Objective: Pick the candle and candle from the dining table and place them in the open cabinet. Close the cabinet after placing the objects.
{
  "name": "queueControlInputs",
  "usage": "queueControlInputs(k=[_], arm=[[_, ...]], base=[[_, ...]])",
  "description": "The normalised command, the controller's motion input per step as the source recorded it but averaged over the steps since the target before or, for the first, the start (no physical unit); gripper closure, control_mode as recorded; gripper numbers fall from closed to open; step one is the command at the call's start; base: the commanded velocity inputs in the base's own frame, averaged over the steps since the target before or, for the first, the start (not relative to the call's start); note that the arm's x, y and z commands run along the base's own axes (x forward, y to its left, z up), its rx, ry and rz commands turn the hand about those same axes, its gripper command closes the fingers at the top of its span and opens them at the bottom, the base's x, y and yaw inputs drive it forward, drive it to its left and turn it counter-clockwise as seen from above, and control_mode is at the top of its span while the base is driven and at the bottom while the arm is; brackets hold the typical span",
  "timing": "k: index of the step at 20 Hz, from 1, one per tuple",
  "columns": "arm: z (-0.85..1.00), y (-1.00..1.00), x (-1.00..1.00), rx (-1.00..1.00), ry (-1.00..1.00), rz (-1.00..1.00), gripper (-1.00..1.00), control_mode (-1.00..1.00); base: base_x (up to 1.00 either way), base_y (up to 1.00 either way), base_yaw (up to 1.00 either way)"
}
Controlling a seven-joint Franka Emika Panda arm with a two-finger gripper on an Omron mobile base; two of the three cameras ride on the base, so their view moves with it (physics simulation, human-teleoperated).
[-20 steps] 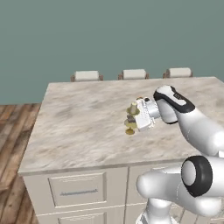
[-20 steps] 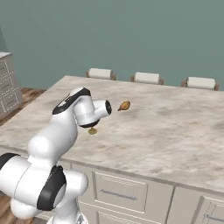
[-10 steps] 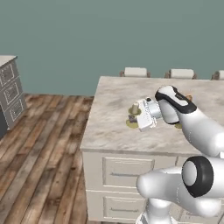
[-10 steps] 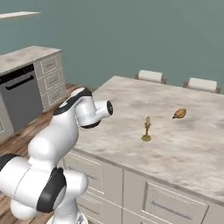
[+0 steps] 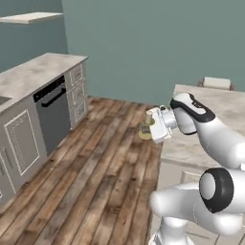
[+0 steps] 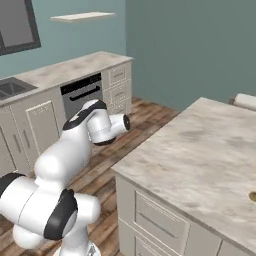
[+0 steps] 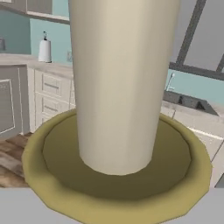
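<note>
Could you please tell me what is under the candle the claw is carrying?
Only wooden floor lies under the white candle in the claw, off the table. Its brass base hides the floor directly below.

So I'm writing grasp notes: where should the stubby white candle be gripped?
On the holder's stem, just below the brass dish, coming from the side. It stands upright; the fingers fit below the wide dish. The gripper holds it this way now.

A matt, waxy cream candle (image 7: 120, 83) is sitting in a dull brass-coloured dish; the table (image 6: 200, 150) is showing a veined marble-look top, and the floor (image 5: 95, 177) is showing smooth brown wood planks.
</note>
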Motion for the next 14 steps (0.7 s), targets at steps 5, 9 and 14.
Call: queueControlInputs(k=[5,9,14], arm=[[0.0,0.0,0.0,0.0,0.0,0.0,1.0,1.0],[0.0,0.0,0.0,0.0,0.0,0.0,1.0,1.0],[0.0,0.0,0.0,0.0,0.0,0.0,1.0,1.0]], base=[[-0.25,1.0,0.41],[-0.18,0.4,0.39],[0.0,0.02,0.44]])
